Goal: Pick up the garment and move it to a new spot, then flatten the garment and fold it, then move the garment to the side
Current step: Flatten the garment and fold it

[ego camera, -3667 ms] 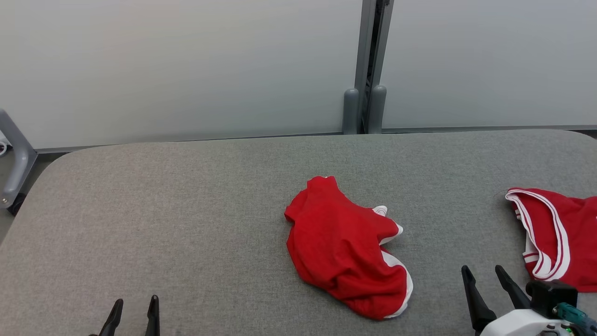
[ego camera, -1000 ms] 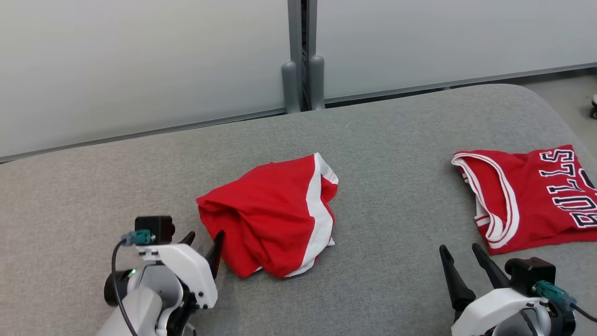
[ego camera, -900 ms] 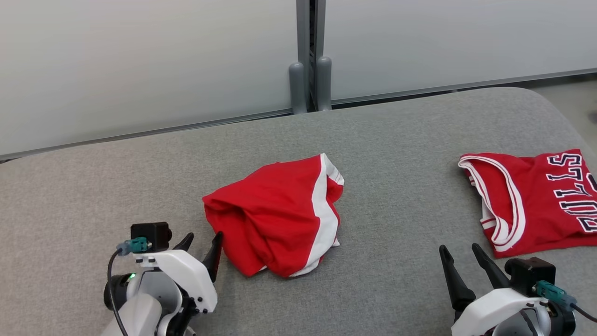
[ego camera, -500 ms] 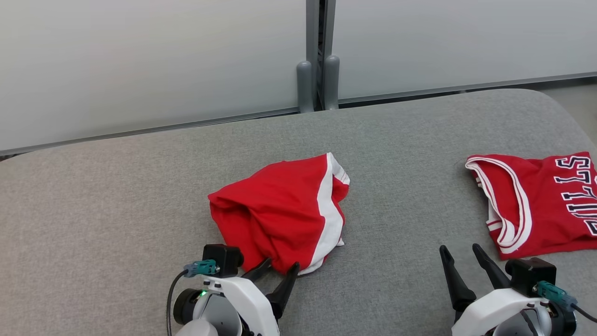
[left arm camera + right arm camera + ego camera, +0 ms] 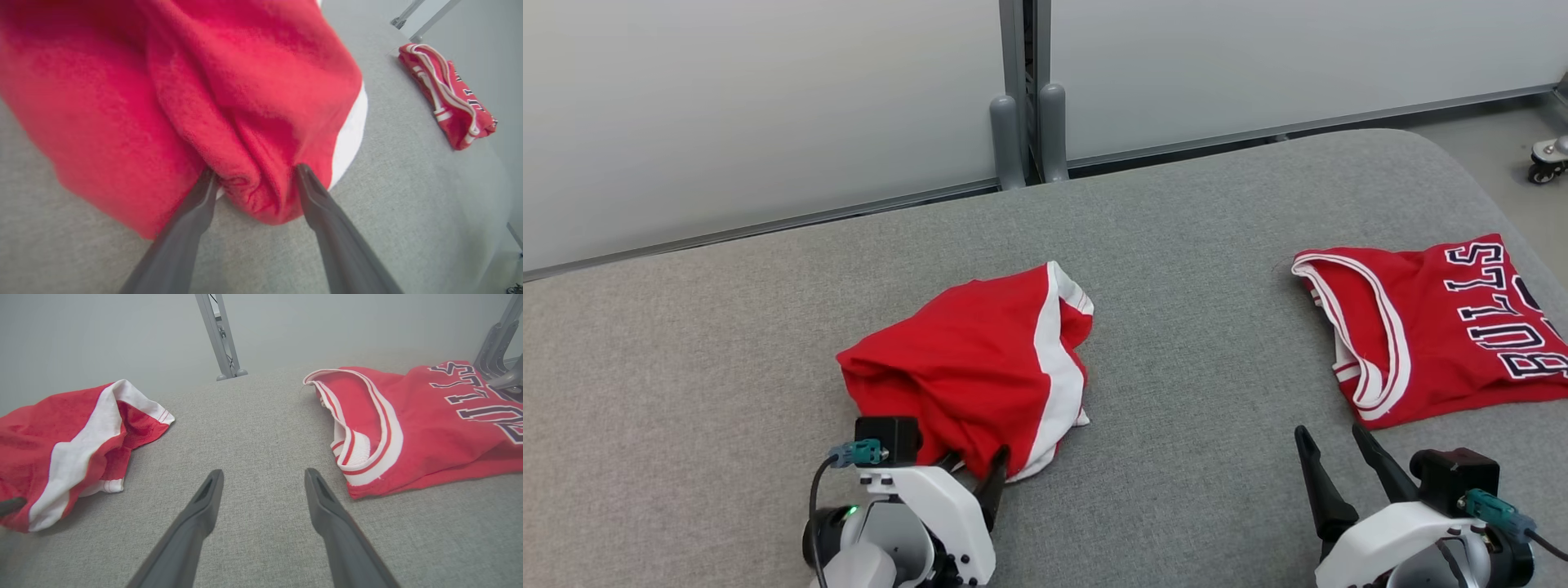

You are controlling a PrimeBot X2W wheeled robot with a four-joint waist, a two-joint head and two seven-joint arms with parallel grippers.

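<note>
While the left gripper sat low at the near edge of the crumpled red garment, its two dark fingers stood wide apart with a bunched fold of the cloth between them; the left wrist view showed both tips pressed against that fold, which bulged between them unpinched; the garment, red with a broad white stripe, lay heaped near the middle of the grey padded table, its white-trimmed hem turned toward the right; the right gripper hovered at the lower right over bare grey fabric, its fingers likewise spread and holding nothing; it was well apart from the garment and just short of a second piece, a red jersey with white and red banding at its armhole and dark outlined lettering, which lay flatter toward the table's right end; behind the table stood a pale wall with a grey upright post, and a small caster wheel showed on the floor past the table's far right corner.
</note>
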